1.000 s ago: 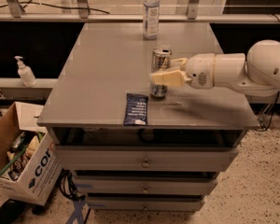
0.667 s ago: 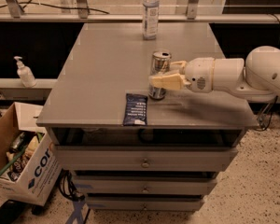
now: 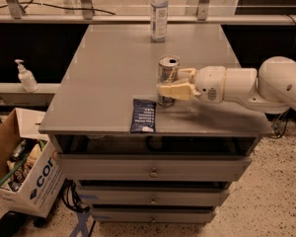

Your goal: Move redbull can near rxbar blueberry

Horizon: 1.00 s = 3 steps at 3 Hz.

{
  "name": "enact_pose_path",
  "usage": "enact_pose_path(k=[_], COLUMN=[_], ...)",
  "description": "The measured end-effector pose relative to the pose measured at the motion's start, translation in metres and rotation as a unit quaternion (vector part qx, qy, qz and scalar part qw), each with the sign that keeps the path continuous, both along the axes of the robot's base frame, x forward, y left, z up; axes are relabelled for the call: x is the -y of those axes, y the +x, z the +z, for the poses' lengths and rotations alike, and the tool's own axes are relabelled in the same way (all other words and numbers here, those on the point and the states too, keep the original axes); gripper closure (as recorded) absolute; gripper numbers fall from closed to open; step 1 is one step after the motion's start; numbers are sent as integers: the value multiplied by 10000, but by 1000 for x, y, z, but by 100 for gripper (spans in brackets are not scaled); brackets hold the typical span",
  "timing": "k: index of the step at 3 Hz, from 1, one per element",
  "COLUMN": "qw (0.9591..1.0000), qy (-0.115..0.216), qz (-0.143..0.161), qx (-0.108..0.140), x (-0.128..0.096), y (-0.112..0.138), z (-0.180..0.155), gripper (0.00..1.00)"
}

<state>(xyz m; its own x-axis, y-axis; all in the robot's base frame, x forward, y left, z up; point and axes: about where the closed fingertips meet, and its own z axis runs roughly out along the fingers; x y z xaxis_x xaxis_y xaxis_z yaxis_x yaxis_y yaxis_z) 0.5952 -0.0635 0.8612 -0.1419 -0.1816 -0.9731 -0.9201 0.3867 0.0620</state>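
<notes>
The redbull can (image 3: 167,70), silver with a shiny open top, stands upright on the grey table (image 3: 113,68) near the front middle. My gripper (image 3: 169,84) reaches in from the right on a white arm and is shut on the can; one cream finger (image 3: 176,91) crosses the can's lower front, the other lies behind it. The rxbar blueberry (image 3: 143,115), a flat dark navy wrapper, lies by the table's front edge, just left of and in front of the can, a small gap between them.
A clear plastic bottle (image 3: 159,13) with a white cap stands at the table's back edge. Drawers sit under the tabletop. A cardboard box (image 3: 24,181) of items is on the floor at left, and a soap dispenser (image 3: 25,77) stands on a ledge at left.
My gripper and the can have shifted slightly left and toward the front edge, closer to the rxbar. The bar and the bottle have not moved.
</notes>
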Motion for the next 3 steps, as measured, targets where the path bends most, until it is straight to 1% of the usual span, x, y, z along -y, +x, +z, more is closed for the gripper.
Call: enact_pose_path(k=[1,3], qw=[10000,10000], qy=[0,1], qz=[1,2], qx=[0,1], x=[0,0], y=[0,0], z=[1,1], gripper=[85,39])
